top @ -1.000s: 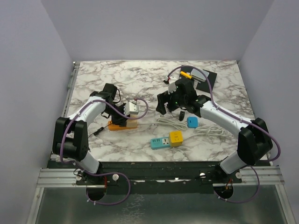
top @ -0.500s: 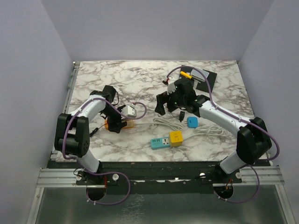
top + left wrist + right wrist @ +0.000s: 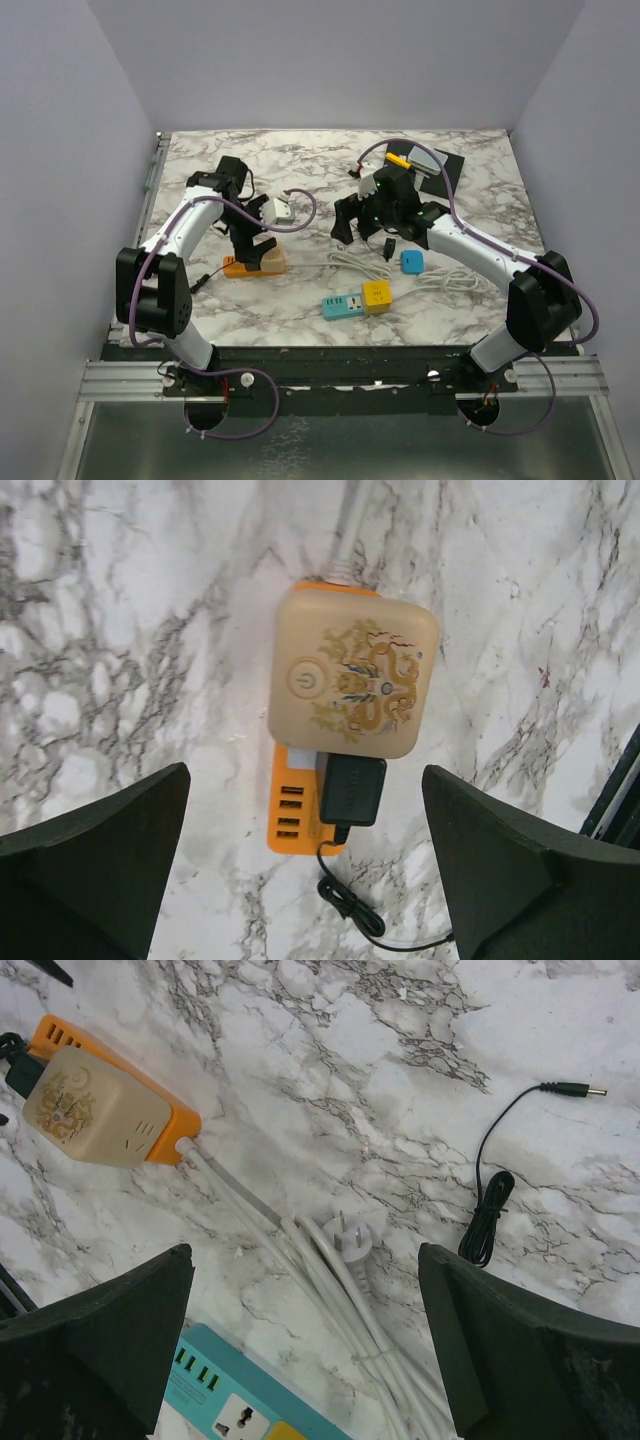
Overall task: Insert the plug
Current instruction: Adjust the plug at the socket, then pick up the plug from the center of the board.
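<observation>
Left hand (image 3: 305, 778) hangs directly over the orange power strip (image 3: 352, 685), its two fingers spread wide and holding nothing. Right hand (image 3: 305, 1250) is likewise wide open and empty, hovering above a bundle of white cable (image 3: 262, 1222) on the desk (image 3: 120, 630).

Judging by the left wrist view, the task looks all but finished. The black plug (image 3: 350, 790) sits in the strip's orange end, just below the beige top and touching its edge, near the middle of that frame. No gap shows between plug and strip from above, though whether it is pushed fully home cannot be told from this angle. At most a firming press or a check seems left.

The plug is a small, matte black block with rounded corners, lying square to the strip beside a row of small slots. Its thin black cord (image 3: 345, 895) runs off the lower end, curls once on the marble and trails toward the lower right of the frame.
</observation>
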Robot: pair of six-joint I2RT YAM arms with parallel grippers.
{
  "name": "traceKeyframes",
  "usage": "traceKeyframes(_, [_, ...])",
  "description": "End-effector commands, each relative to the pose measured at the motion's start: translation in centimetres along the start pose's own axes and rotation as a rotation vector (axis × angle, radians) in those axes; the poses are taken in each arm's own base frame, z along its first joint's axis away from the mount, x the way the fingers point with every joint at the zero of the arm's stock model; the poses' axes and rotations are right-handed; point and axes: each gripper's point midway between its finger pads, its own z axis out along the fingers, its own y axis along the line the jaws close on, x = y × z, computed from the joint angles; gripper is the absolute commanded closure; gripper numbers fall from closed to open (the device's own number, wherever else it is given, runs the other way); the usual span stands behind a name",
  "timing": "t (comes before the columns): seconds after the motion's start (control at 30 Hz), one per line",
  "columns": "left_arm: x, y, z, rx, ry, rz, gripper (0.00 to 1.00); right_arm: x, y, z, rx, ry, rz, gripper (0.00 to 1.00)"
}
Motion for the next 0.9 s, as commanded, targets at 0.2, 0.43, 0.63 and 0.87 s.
traceKeyframes(0.2, [-2.5, 0.9, -4.3, -0.11, -0.027, 0.011, 0.11, -0.9, -1.0, -2.0, 0.073, -0.035, -0.012, 0.02])
traceKeyframes(0.43, [-4.6, 3.6, -5.9, -0.2, -0.071, -0.109, 0.2, 0.6, -7.5, -3.8, 0.348, 0.032, 0.133, 0.02])
traceKeyframes(0.63, [-6.9, 5.3, -7.6, -0.318, -0.128, -0.14, 0.02, 3.6, -12.0, -6.0, 0.609, 0.107, 0.201, 0.02])
traceKeyframes(0.87, [-7.9, 4.2, -6.7, -0.351, -0.123, -0.165, 0.01, 7.5, -11.0, -4.8, 0.544, 0.151, 0.276, 0.02])
